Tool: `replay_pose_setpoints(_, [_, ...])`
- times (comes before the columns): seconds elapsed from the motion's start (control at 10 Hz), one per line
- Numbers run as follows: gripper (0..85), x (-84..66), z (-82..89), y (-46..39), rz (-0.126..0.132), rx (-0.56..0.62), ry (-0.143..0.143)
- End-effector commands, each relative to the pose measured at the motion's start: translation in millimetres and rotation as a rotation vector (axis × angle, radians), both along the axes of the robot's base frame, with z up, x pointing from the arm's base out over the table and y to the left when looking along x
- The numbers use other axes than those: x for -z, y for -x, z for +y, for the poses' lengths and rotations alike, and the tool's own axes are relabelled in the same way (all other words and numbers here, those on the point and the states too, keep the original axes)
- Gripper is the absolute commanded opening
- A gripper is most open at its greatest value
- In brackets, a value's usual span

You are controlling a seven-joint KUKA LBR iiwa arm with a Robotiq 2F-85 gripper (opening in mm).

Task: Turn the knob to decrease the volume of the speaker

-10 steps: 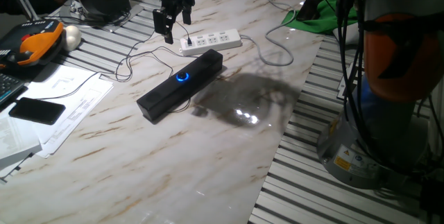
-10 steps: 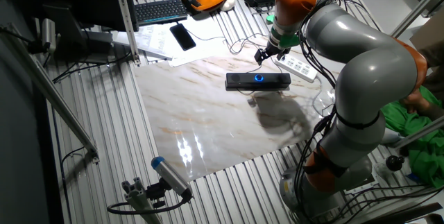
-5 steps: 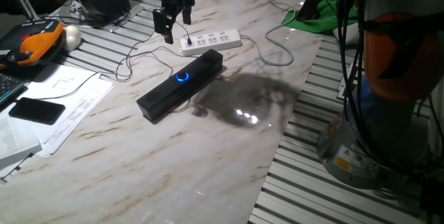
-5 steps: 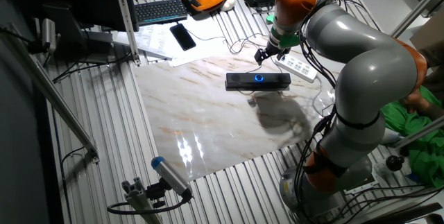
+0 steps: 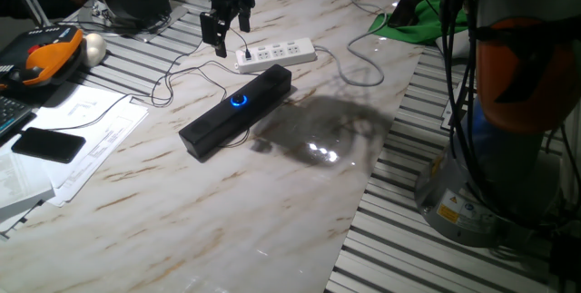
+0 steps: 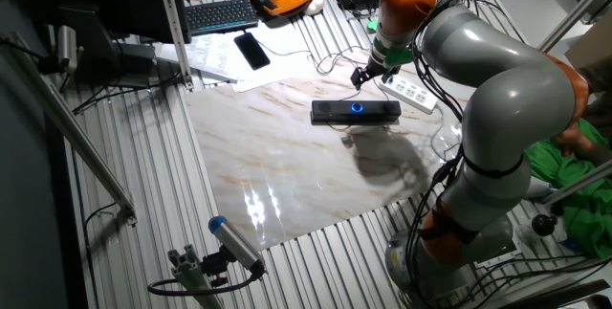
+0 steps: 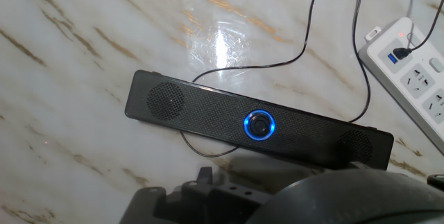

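1. The speaker, a long matte black bar with mesh ends, lies flat on the marbled surface.
2. The knob, small, round and ringed in blue light, sits at mid-length.
3. A white power strip lies just beside the bar.
4. The pincer hangs above, well apart from the knob, fingers parted, holding nothing.

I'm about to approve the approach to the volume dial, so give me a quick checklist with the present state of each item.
1. Knob in sight, blue ring lit: ok.
2. Speaker lying flat on the table: ok.
3. Gripper above the table, apart from the speaker: ok.
4. Nothing lying on the knob: ok.
5. Power strip and black cable close to the speaker; path risk: cannot tell.
6. Fingers open enough for the knob: ok.
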State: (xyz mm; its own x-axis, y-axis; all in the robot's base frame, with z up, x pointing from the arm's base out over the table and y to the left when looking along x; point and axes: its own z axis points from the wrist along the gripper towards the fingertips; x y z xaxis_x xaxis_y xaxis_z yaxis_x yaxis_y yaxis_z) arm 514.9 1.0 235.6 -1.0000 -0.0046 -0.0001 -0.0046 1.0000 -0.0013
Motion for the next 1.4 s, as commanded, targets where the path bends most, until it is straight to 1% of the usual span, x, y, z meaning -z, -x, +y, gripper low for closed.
replay_pose_setpoints(0.0, [0.0, -0.2, -0.3, 0.0, 0.164, -0.032, 0.098])
replay_pose_setpoints(0.2, [0.0, -0.2, -0.5, 0.0, 0.161, -0.024, 0.099])
replay_pose_setpoints(0.6, [0.0, -0.3, -1.0, 0.2, 0.157, -0.025, 0.091])
replay_pose_setpoints(0.9, [0.0, -0.4, -1.2, 0.1, 0.155, -0.011, 0.092])
replay_pose_setpoints(1.1, [0.0, -0.4, -1.2, 0.1, 0.153, -0.007, 0.087])
replay_pose_setpoints(1.2, [0.0, -0.4, -1.2, 0.1, 0.139, 0.018, 0.072])
replay_pose_setpoints(1.3, [0.0, -0.4, -1.2, 0.1, 0.124, 0.072, 0.013])
